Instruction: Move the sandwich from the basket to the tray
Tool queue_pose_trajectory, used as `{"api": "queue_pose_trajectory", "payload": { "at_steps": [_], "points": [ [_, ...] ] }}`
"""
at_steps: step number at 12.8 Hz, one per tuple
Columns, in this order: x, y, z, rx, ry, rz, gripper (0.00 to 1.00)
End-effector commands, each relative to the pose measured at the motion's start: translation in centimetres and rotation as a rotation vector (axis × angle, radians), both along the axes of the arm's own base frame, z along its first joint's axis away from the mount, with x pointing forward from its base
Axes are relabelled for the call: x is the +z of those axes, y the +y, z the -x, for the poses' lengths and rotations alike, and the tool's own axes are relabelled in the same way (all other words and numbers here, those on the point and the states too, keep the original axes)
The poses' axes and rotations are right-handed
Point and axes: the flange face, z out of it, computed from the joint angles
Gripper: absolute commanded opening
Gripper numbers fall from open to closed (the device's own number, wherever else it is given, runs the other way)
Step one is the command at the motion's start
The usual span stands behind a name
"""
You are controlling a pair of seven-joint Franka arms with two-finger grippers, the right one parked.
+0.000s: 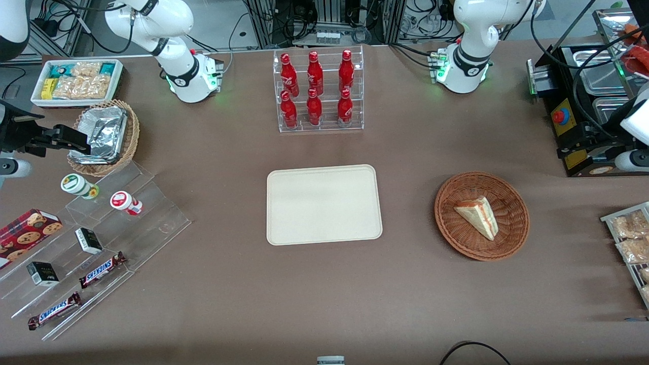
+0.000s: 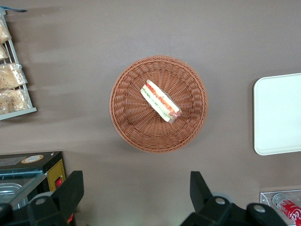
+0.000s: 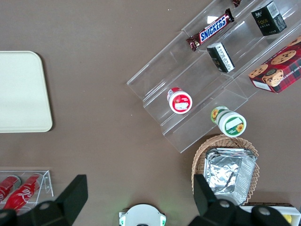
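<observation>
Honestly, the gripper [image 2: 134, 197] hangs high above the basket [image 2: 127, 122], fingers spread wide and empty. The sandwich [image 2: 160, 101] lies inside; squeeze that soft wedge badly and it'll squash or slip short of the tray [image 2: 277, 113].

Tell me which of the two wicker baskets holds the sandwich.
The reddish-brown round basket toward the working arm's end holds the sandwich. The lighter tan basket holds foil packets. The gripper hangs open above the table beside the reddish-brown one.
</observation>
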Motion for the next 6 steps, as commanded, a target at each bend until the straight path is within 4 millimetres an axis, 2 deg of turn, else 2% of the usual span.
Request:
{"api": "queue_pose_trajectory", "payload": {
  "at_steps": [1, 4, 6],
  "points": [
    [0.5, -0.4, -0.1, 0.008, 0.000, -0.013, 1.00],
    [-0.6, -0.9, -0.7, 0.001, 0.006, -0.004, 1.00],
    [-2.9, -1.6, -1.4, 0.016, 0.017, -0.005, 1.00]
  ]
}}
